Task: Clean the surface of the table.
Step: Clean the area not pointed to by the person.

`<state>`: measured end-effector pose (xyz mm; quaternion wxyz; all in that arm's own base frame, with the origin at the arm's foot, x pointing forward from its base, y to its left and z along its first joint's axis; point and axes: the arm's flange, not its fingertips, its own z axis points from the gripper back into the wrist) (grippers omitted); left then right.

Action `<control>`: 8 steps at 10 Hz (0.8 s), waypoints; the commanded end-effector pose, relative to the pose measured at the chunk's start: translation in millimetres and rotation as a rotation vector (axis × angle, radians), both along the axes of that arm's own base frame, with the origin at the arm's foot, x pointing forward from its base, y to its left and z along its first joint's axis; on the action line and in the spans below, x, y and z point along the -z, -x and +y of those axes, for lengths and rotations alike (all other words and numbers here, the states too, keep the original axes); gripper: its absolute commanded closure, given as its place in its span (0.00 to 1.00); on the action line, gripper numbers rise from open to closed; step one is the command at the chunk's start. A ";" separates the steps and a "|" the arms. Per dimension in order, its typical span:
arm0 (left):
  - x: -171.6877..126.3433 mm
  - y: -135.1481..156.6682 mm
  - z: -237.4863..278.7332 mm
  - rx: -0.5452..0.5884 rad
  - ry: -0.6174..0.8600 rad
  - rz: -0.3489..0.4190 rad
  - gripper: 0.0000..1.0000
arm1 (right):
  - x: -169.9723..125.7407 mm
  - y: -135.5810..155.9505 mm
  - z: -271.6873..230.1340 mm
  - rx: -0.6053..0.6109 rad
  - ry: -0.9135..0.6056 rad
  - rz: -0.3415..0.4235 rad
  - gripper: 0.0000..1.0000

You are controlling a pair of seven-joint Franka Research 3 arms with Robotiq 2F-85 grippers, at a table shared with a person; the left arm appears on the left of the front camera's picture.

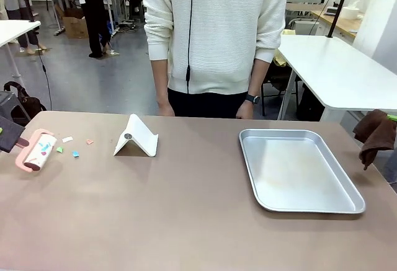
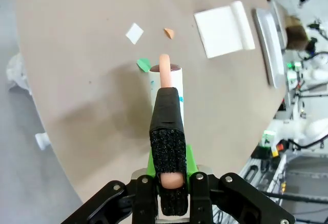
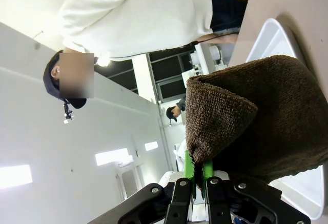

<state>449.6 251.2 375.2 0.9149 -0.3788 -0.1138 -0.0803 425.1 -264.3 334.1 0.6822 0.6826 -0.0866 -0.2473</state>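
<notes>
left end effector (image 2: 171, 178) clamped on pink handle of lint roller (image 2: 174, 88); mostly cut off in front view. Roller is held over table (image 1: 186, 221) near left edge, paper scraps (image 1: 75, 154) just beside. right end effector (image 3: 199, 171) pinches brown cloth (image 3: 256, 126), fingertips buried in cloth, at table's right edge past tray (image 1: 291, 172).

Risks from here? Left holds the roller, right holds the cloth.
1. The scraps lie loose beside the lint roller; a fast pass may flick them off the table.
2. The white stand sits just past the scraps; a long stroke may knock it.
3. The cloth hangs from the right gripper near the tray; it may drag it.
</notes>
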 end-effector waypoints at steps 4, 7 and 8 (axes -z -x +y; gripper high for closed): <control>-4.0 -12.6 -24.0 -0.208 -0.060 0.133 0.78 | -5.5 3.3 0.6 -0.017 0.001 -0.005 0.93; -3.4 -20.1 -31.4 -0.355 -0.091 0.223 0.78 | -5.5 3.3 0.6 -0.017 0.001 -0.005 0.93; -0.7 -21.6 -35.7 -0.400 -0.126 0.238 0.78 | -5.5 3.3 0.6 -0.017 0.001 -0.005 0.93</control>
